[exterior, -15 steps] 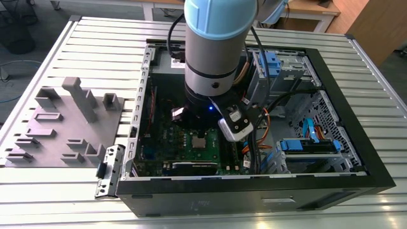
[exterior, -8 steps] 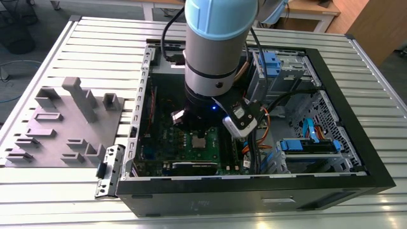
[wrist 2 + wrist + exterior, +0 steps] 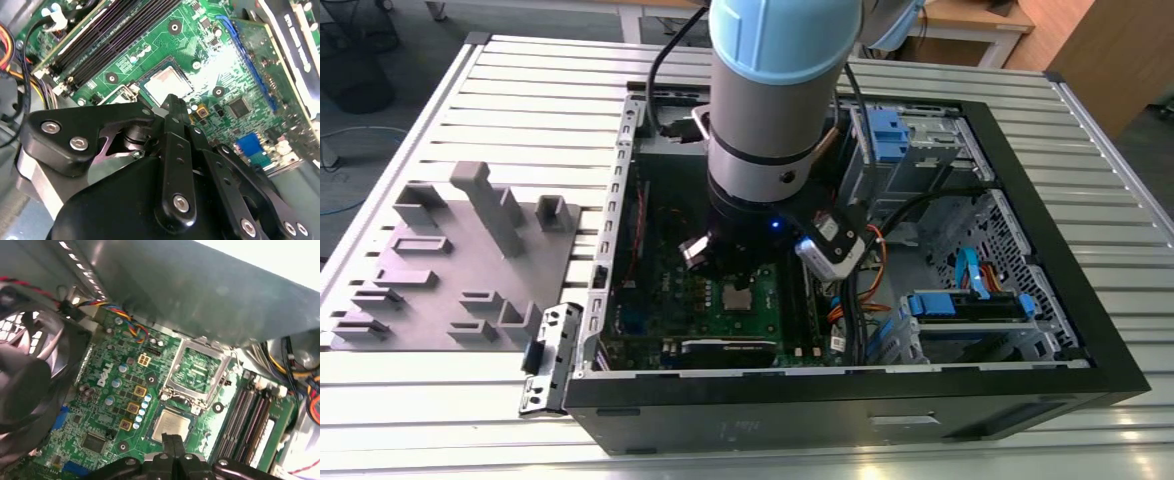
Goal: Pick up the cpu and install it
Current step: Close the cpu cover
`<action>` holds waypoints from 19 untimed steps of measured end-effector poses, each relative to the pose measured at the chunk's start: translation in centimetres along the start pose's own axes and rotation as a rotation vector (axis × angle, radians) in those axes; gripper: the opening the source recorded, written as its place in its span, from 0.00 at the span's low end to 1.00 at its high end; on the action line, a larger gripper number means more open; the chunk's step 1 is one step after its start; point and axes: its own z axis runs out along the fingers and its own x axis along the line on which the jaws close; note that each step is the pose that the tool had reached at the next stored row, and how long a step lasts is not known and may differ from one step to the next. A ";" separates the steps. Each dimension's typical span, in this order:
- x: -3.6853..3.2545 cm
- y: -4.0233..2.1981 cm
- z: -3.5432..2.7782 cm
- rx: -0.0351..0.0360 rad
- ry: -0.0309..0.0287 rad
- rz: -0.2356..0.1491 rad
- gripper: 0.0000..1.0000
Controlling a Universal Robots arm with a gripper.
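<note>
Pincer (image 3: 172, 437) covers cpu (image 3: 170, 423) edge; fan (image 3: 30, 375) blurred, cut off.

White logo lettering and tiny component markings on the green motherboard (image 3: 107, 415)

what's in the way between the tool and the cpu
Nothing visible. In the first wrist view the tool hangs right at the edge of the cpu, which lies flat on the motherboard. The socket frame is tilted open beside it, not between them.
</note>
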 end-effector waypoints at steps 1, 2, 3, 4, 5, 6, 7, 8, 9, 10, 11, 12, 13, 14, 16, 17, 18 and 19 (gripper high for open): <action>-0.04 -0.01 0.00 -0.0001 0.0003 -0.011 0.11; -0.12 -0.05 0.02 -0.0004 0.0004 -0.019 0.11; -0.19 -0.08 0.02 -0.0004 0.0008 -0.025 0.11; -0.27 -0.11 0.01 -0.0004 0.0011 -0.031 0.11; -0.35 -0.15 0.01 -0.0004 0.0013 -0.036 0.11; -0.45 -0.19 0.01 -0.0004 0.0015 -0.040 0.11; -0.55 -0.23 0.01 -0.0005 0.0016 -0.043 0.11; -0.66 -0.26 0.01 -0.0006 0.0018 -0.047 0.11; -0.75 -0.29 0.02 -0.0006 0.0019 -0.050 0.11; -0.84 -0.31 0.02 -0.0006 0.0021 -0.052 0.11; -0.93 -0.32 0.03 -0.0006 0.0022 -0.055 0.11; -1.01 -0.30 0.03 -0.0006 0.0023 -0.057 0.11; -1.09 -0.23 0.05 -0.0006 0.0023 -0.058 0.11; -1.18 -0.11 0.07 -0.0007 0.0023 -0.059 0.11; -1.35 0.11 0.10 -0.0008 0.0023 -0.061 0.11; -1.44 0.23 0.12 -0.0007 0.0024 -0.062 0.11; -1.52 0.34 0.14 -0.0008 0.0024 -0.063 0.11; -1.61 0.44 0.16 -0.0008 0.0025 -0.064 0.11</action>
